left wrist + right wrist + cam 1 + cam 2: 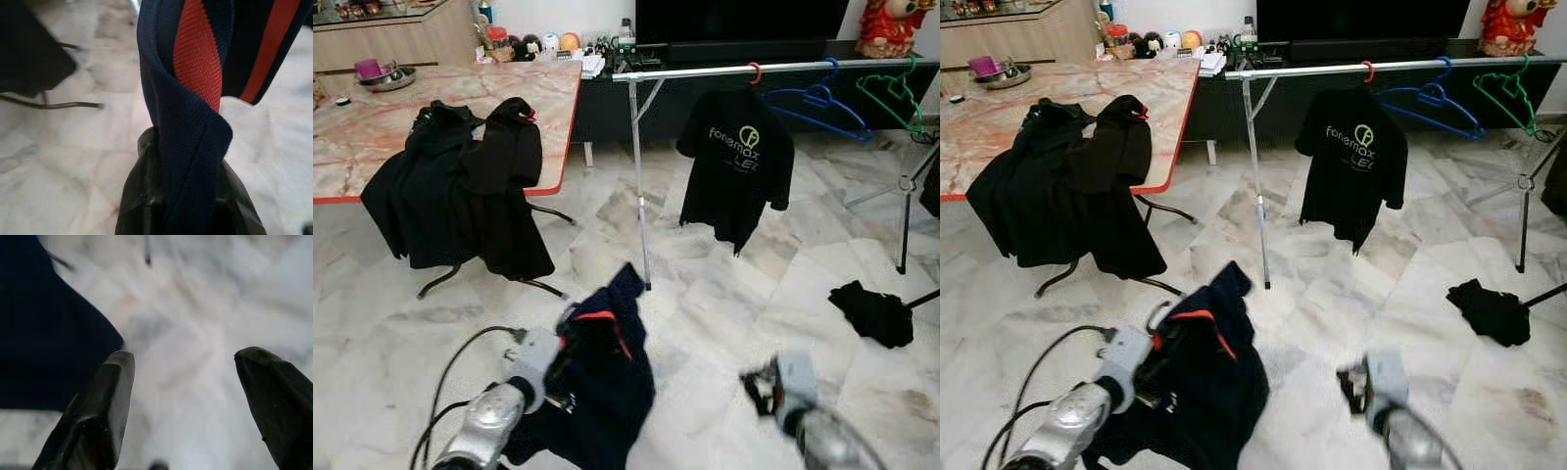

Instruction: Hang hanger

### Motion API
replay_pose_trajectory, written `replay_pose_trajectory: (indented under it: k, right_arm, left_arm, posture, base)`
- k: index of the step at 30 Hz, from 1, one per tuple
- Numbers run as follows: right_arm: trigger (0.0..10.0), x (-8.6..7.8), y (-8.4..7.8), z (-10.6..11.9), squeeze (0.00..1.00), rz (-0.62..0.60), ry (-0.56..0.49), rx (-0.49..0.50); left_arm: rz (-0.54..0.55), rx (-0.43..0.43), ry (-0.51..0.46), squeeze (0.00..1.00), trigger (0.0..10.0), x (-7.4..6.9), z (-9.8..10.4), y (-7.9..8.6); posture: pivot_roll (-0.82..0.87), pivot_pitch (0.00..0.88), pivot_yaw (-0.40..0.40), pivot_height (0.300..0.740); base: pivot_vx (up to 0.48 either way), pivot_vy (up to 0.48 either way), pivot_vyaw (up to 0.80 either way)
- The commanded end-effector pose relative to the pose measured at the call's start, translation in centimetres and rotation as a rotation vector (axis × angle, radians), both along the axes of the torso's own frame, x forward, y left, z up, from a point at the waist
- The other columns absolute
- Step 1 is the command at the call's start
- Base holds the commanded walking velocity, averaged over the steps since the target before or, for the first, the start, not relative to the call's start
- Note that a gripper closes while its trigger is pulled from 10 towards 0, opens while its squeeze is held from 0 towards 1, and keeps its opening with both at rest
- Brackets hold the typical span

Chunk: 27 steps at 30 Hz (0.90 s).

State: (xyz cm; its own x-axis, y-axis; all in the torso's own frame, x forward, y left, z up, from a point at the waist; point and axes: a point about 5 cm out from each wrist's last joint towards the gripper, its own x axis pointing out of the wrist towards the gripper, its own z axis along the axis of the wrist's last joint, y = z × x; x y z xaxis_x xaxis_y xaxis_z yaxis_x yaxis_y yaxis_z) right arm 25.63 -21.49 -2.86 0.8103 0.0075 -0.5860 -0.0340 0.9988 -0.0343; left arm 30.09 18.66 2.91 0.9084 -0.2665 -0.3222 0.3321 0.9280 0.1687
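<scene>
While the left tool (188,205) pinches a navy shirt (607,382) low in the frame, its fingertips stay hidden by cloth. The right tool (186,396) is spread wide, blurry.

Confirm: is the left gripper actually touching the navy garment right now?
Touching. In the left wrist view, the left gripper has its black fingers closed on a fold of the navy garment.

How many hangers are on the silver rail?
3 on the silver rail: a red hanger inside the black T-shirt, an empty blue hanger beside it, then an empty green hanger. Others may hide beyond the picture's edge.
</scene>
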Motion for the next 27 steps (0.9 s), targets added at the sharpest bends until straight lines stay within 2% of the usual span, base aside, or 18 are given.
replay_pose_trajectory:
  k: [1, 2, 3, 5, 6, 9, 10, 12, 17, 18, 22, 25, 27]
  right_arm:
    - [10.0, -1.6, -0.2, -1.4, 0.00, -0.136, 0.067, 0.036]
    - [10.0, -1.6, -0.2, -1.4, 0.00, -0.136, 0.067, 0.036]
    - [10.0, -2.9, -0.3, -2.4, 0.00, -0.246, 0.111, 0.101]
    - [10.0, -4.1, -0.3, -3.2, 0.00, -0.311, 0.155, 0.141]
    - [10.0, -5.2, -0.3, -3.9, 0.00, -0.310, 0.201, 0.103]
    - [10.0, -6.0, -0.6, -4.2, 0.00, -0.304, 0.223, 0.055]
    - [10.0, -6.2, -0.6, -4.3, 0.00, -0.314, 0.225, 0.062]
    - [10.0, -6.5, -0.7, -4.4, 0.00, -0.322, 0.214, 0.071]
    - [10.0, -7.4, -0.7, -4.9, 0.00, -0.336, 0.233, 0.096]
    - [10.0, -7.9, -0.6, -5.1, 0.00, -0.322, 0.256, 0.100]
    - [10.0, -8.6, -0.8, -5.4, 0.00, -0.295, 0.282, 0.076]
    - [10.0, -9.2, -1.3, -5.6, 0.00, -0.298, 0.301, 0.065]
    - [10.0, -9.6, -1.3, -5.8, 0.00, -0.271, 0.326, 0.049]
  left_arm:
    - [0.055, -0.031, -0.071, 0.00, 10.0, -0.3, 0.8, 1.4]
    - [0.055, -0.031, -0.071, 0.00, 10.0, -0.3, 0.8, 1.4]
    - [0.086, -0.059, -0.085, 0.00, 10.0, -0.9, 0.9, 2.0]
    - [0.111, -0.090, -0.087, 0.00, 10.0, -1.5, 0.7, 2.4]
    - [0.144, -0.117, -0.080, 0.00, 10.0, -2.4, 0.4, 2.9]
    - [0.190, -0.123, -0.065, 0.00, 10.0, -3.9, -0.3, 3.5]
    - [0.195, -0.118, -0.063, 0.00, 10.0, -4.2, -0.4, 3.5]
    - [0.253, -0.147, -0.030, 0.00, 10.0, -6.1, -1.1, 3.9]
    - [0.326, -0.154, 0.033, 0.00, 10.0, -8.1, -2.3, 4.1]
    - [0.334, -0.170, 0.061, 0.00, 10.0, -8.7, -3.0, 3.6]
    - [0.349, -0.171, 0.049, 0.00, 10.0, -9.0, -2.8, 3.5]
    - [0.433, -0.194, 0.037, 0.00, 10.0, -9.4, -2.4, 4.1]
    - [0.436, -0.178, 0.031, 0.00, 10.0, -9.8, -2.3, 4.2]
  posture:
    - [0.07, 0.052, 0.049, 0.740]
    - [0.07, 0.052, 0.049, 0.740]
    - [0.08, 0.052, 0.048, 0.740]
    - [0.08, 0.054, 0.048, 0.740]
    - [0.08, 0.057, 0.045, 0.740]
    - [0.09, 0.066, 0.037, 0.740]
    - [0.09, 0.066, 0.037, 0.740]
    - [0.09, 0.077, 0.033, 0.740]
    - [0.11, 0.093, 0.029, 0.740]
    - [0.12, 0.098, 0.027, 0.740]
    - [0.10, 0.115, 0.028, 0.740]
    - [0.10, 0.121, 0.026, 0.740]
    - [0.10, 0.126, 0.024, 0.740]
  base:
    - [0.000, 0.000, 0.00]
    - [0.000, 0.000, 0.00]
    - [0.000, 0.000, 0.00]
    - [0.000, 0.000, 0.00]
    - [0.000, 0.000, 0.00]
    - [0.000, 0.000, 0.00]
    - [0.000, 0.000, 0.00]
    - [0.000, 0.000, 0.00]
    - [0.000, 0.000, 0.00]
    - [0.000, 0.000, 0.00]
    - [0.000, 0.000, 0.00]
    - [0.000, 0.000, 0.00]
    - [0.000, 0.000, 0.00]
